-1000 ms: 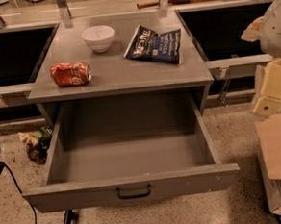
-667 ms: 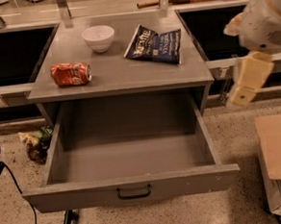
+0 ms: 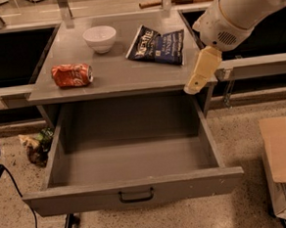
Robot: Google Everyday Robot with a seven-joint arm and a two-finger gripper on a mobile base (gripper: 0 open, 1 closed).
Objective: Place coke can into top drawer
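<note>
— Where's the coke can (image 3: 72,75) right now?

— Lying on its side on the cabinet top (image 3: 130,76), near the left edge, dented; the white bowl (image 3: 100,38) sits behind it and the dark blue chip bag (image 3: 155,45) is over to the right; nothing touches the can.

— And the gripper (image 3: 199,75)?

— Hanging at the right front corner of the cabinet top, well apart from the can, holding nothing; whether it's spread or pressed together I cannot tell from here.

— The top drawer (image 3: 187,184)?

— Pulled right out, black handle (image 3: 136,195) toward us; the can isn't in it yet.

— So what worries you?

— The reach, I'd say; the arm has to cross the whole top to get at the can, and a low sweep could snag the chip bag or nudge the bowl; a can on its side rolls, so an off-centre push might send it over the left edge to the floor; the dents may let it slip in a grip; and a release from too high could bounce it off the drawer's front panel.
</note>
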